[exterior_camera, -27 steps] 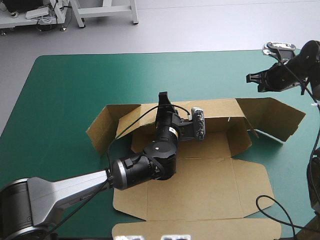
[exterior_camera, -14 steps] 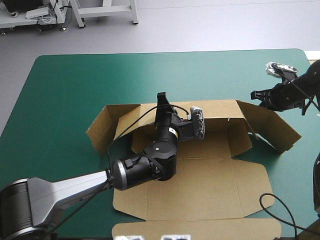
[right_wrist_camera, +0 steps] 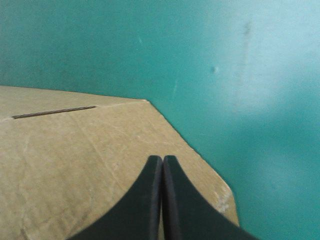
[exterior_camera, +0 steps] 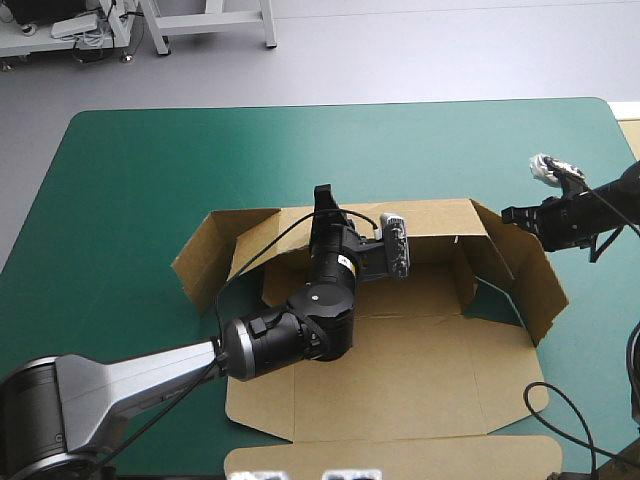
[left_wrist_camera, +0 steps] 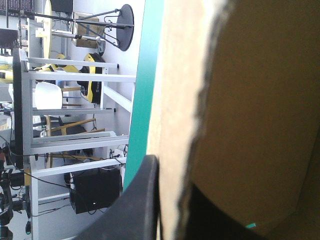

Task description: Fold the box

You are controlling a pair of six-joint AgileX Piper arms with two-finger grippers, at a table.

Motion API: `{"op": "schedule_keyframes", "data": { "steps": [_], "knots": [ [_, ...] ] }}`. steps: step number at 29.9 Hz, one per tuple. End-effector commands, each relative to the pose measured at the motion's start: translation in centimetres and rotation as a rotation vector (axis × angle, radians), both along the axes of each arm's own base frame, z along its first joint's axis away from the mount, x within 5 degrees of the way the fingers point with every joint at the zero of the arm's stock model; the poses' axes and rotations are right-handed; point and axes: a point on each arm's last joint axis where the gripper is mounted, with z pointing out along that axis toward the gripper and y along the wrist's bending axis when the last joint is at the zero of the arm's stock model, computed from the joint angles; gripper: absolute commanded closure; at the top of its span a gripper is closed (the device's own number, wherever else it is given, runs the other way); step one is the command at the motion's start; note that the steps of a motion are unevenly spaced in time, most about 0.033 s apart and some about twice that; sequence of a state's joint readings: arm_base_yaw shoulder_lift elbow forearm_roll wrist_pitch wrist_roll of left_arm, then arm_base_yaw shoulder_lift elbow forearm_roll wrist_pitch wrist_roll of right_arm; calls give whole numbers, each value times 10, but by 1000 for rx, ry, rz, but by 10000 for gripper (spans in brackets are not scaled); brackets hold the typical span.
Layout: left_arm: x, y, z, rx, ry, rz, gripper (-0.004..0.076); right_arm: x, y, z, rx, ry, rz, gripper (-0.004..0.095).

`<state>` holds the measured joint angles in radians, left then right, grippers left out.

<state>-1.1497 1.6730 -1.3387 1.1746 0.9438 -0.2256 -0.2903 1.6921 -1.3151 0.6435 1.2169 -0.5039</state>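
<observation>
Inspection finds the box (exterior_camera: 400,370) partly formed at the middle of the teal-green desk (exterior_camera: 140,180). Its rear wall (exterior_camera: 435,215) is raised. The left end flap (exterior_camera: 198,258) leans outward, and the right end flap (exterior_camera: 535,285) is stood up and angled inward. The broad front panels (exterior_camera: 390,400) lie flat toward the near edge. Tucking of the end flaps and raising of the remaining walls are judged outstanding.

The left end effector (exterior_camera: 325,200) is set over the rear wall's top edge, and the board is pinched between its black fingers, as confirmed in the left wrist view. The right end effector (exterior_camera: 512,214) has its fingers pressed together into one point with nothing held. It is laid against the outer face of the right end flap, near its upper corner.
</observation>
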Motion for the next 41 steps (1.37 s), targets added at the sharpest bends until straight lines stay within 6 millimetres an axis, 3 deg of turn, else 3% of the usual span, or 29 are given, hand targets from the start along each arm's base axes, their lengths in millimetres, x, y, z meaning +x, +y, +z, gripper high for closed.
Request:
{"op": "schedule_keyframes", "data": {
  "steps": [1,9,14,24,32,41],
  "knots": [
    [-4,5,22,-78,-32,-5,733,-9,8,18,85,-66,26,927],
    [-4,4,20,-86,-24,-6,733,-29,12,24,52,-91,56,927],
    [-3,4,21,-231,-2,64,733,-36,15,37,39,-133,57,927],
    [-2,3,35,-316,-14,87,733,-34,16,46,60,-165,46,927],
    [-2,2,36,-363,-8,103,733,-24,11,86,25,-260,-9,927],
    [-1,4,37,-393,-8,127,733,-25,7,84,-35,-239,-10,927]
  ]
}}
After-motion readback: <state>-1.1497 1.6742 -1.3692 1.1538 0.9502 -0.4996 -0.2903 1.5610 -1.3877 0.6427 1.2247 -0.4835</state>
